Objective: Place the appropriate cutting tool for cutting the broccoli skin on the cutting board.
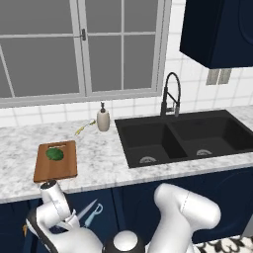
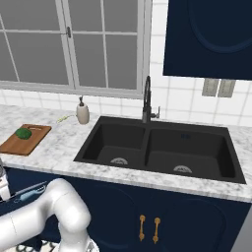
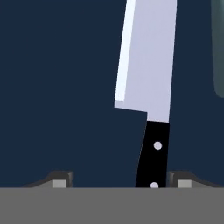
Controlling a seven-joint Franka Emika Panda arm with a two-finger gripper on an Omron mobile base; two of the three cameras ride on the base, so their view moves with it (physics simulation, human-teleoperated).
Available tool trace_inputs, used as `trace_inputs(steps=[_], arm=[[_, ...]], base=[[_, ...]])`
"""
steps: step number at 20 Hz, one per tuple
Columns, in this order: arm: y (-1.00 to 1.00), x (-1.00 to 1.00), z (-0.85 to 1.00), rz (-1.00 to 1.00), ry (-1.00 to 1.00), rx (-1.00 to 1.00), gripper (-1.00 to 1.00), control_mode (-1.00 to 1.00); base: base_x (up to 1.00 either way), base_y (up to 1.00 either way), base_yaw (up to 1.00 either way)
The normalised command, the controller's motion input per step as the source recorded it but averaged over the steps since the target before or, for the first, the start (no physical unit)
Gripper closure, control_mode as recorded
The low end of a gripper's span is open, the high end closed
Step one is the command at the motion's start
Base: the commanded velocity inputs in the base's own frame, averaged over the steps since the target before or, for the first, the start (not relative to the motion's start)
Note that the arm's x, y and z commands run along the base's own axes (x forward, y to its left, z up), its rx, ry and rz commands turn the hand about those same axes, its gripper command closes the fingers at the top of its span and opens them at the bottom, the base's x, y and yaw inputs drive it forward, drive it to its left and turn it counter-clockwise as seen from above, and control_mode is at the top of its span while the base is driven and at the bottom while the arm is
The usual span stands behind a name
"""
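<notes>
Clearly the slim black-handled knife with a silver pointed blade (image 3: 146,74) sits between the gripper (image 3: 118,179) finger tips (image 3: 61,179), its riveted handle near the right tip — whether the tips actually clamp it I cannot tell; in the left base view it lies low in the open dark blue drawer, beside a light blue peeler (image 1: 95,212); on the marble counter (image 1: 99,153) above lies the reddish-brown wooden cutting board (image 1: 55,168), carrying the dark green broccoli lump (image 1: 54,154).

Up on the marble counter (image 1: 99,158), well above the gripper — a black double sink (image 1: 183,138), black faucet (image 1: 171,94), beige soap dispenser (image 1: 103,118); a small yellow-green item (image 1: 94,213) just beside it.
</notes>
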Motion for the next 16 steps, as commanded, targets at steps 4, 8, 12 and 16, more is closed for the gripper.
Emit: trace_inputs(steps=[4, 8, 12, 16], arm=[[-0.02, -0.54, -0.62, -0.02, -0.05, -0.02, -1.00, -1.00], [-0.16, -0.67, -0.73, -0.01, -0.10, 0.00, -1.00, -1.00], [-0.11, -0.37, -0.89, -0.03, -0.11, 0.00, 1.00, -1.00], [-0.18, -0.07, -0.82, -0.04, -0.01, 0.00, 1.00, -1.00]], base=[[0.00, 0.00, 0.00], [0.00, 0.00, 0.00], [0.00, 0.00, 0.00], [0.00, 0.00, 0.00]])
